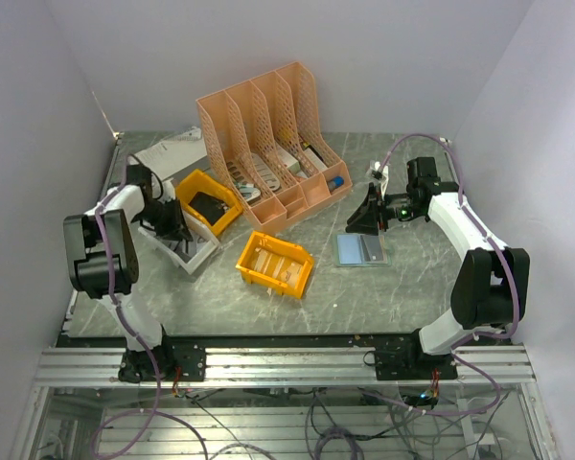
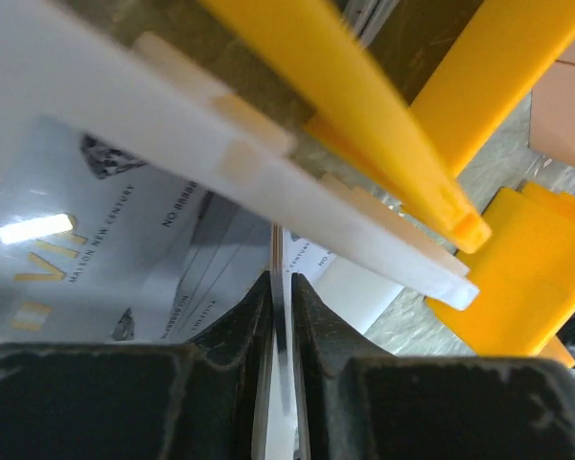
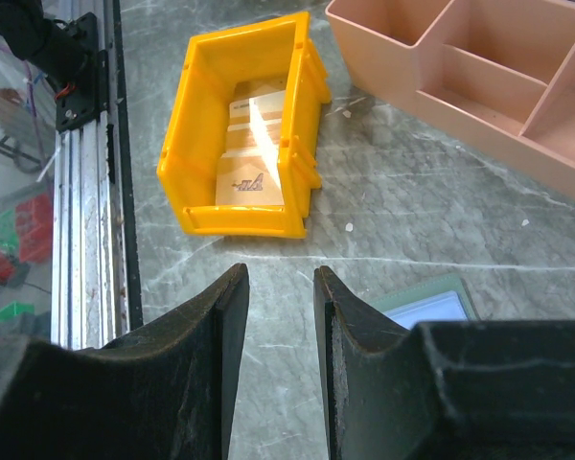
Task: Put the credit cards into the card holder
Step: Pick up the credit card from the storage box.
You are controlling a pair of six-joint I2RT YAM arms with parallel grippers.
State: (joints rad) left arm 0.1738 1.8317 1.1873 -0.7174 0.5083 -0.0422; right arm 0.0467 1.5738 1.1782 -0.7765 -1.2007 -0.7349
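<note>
While the flat grey-green card holder (image 1: 362,249) lies open on the table (image 1: 402,287), blue inside up to receive cards, we note both arms.
Right end effector (image 3: 278,287) hangs high up near it, spread, empty, likely to steady it. Left end effector (image 2: 280,282) is down in the shallow white tray (image 1: 196,254), barely parted around an edge-on thin pale credit card (image 2: 273,244); whether it grips, we cannot tell. Tan cards (image 3: 249,163) lie in a yellow plastic bin (image 3: 187,144).

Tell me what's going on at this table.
Two robot arms are working with cards. The left gripper is down in a white tray, with a thin card on edge between its nearly closed jaws; whether it grips is unclear. The right gripper hangs open and empty by the open card holder. More cards lie in a yellow bin.
</note>
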